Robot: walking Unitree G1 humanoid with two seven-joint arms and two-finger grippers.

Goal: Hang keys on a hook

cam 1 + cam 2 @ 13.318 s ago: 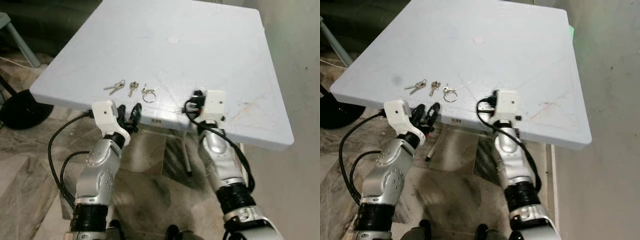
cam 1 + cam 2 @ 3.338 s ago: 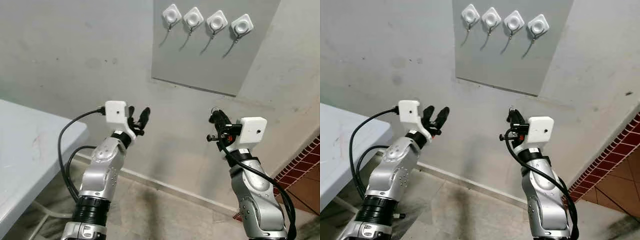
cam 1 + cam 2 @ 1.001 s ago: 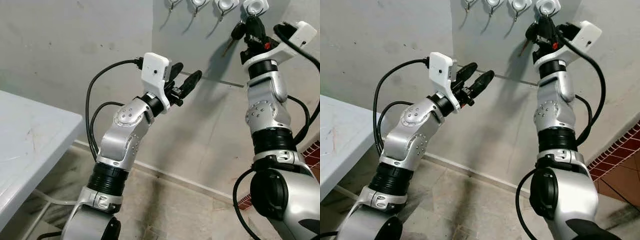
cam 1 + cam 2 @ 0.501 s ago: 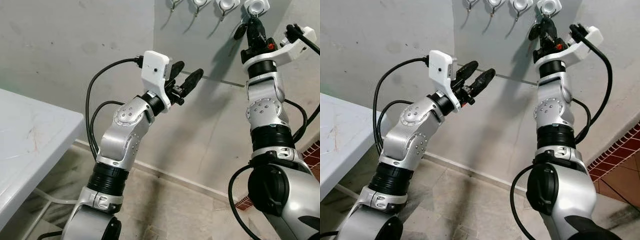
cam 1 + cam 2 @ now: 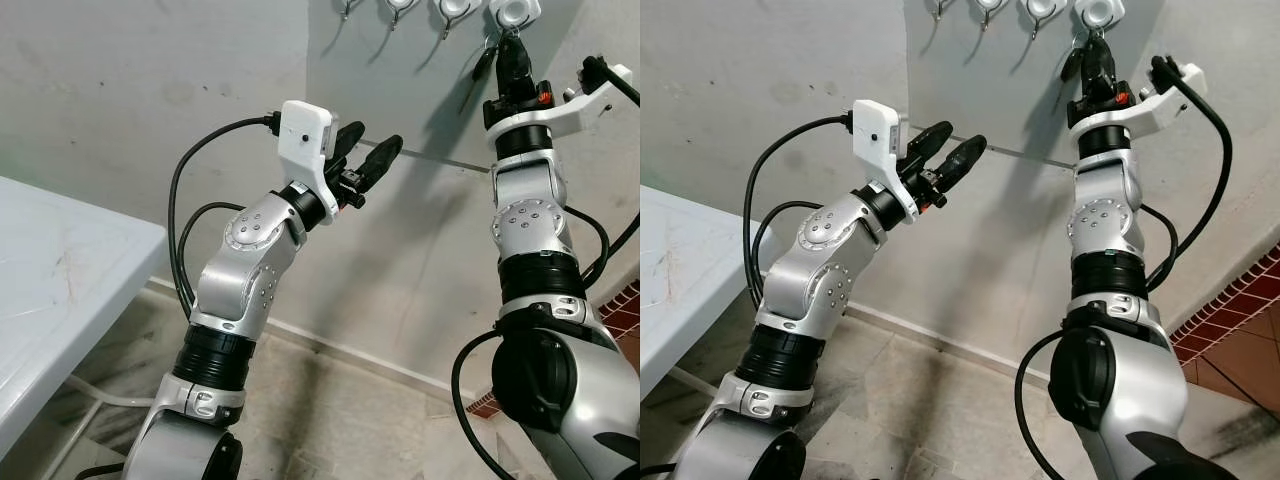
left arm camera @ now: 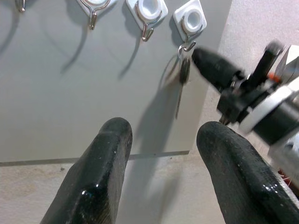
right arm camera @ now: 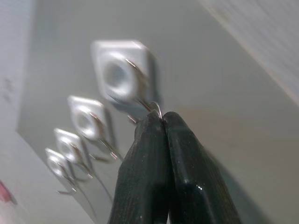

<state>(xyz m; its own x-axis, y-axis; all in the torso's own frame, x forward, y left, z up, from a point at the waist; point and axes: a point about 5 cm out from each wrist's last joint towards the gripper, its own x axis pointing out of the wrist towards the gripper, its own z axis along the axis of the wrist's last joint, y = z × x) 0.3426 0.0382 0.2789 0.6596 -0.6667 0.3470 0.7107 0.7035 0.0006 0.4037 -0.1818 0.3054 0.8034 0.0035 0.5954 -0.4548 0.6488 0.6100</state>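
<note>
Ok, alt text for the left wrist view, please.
A key hangs from the rightmost of four white wall hooks on a grey panel, the right gripper beside it. The open left gripper points at the panel.

You have even, moderate light from above right: the white square wall hooks (image 5: 449, 8) cast long slanting shadows. Head views are sharp. The right wrist view is soft, hooks blurred.

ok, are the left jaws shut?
No: in the left wrist view the left gripper has its jaws standing well apart, the grey panel showing between them.
</note>
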